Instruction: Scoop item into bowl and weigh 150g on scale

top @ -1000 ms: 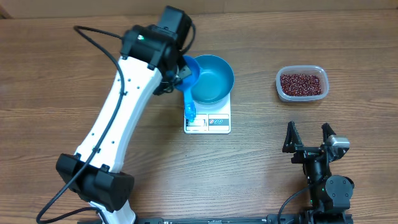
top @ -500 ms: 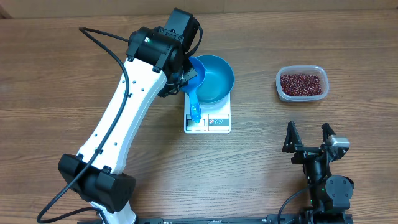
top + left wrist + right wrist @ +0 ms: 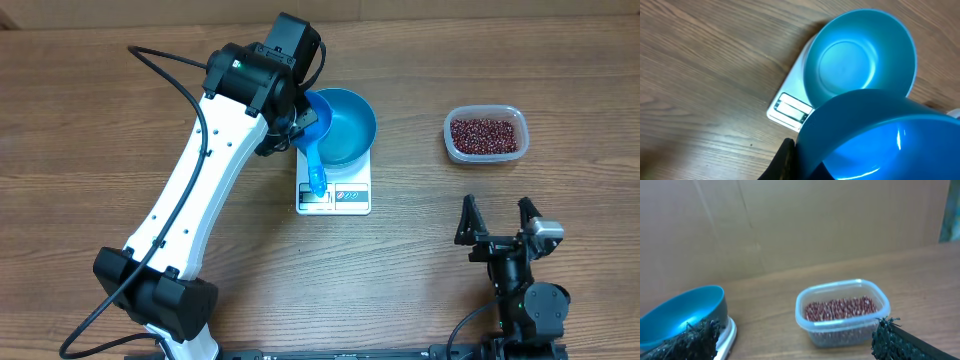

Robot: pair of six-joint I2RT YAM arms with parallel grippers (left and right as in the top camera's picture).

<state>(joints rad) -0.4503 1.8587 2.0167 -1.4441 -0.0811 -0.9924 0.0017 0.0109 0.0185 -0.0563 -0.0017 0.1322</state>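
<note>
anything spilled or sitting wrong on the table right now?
No spill: the beans are all in the clear tub. One oddity: the bowl sits toward the far edge of the scale, overhanging it rather than centred. The bowl and the scoop at its rim are both empty.

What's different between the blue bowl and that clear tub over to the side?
The bowl is round and solid blue; the tub is rectangular with rounded corners and see-through. The bowl is empty, while the tub holds beans. The bowl sits on the scale; the tub rests straight on the table. Both stand upright with open tops.
</note>
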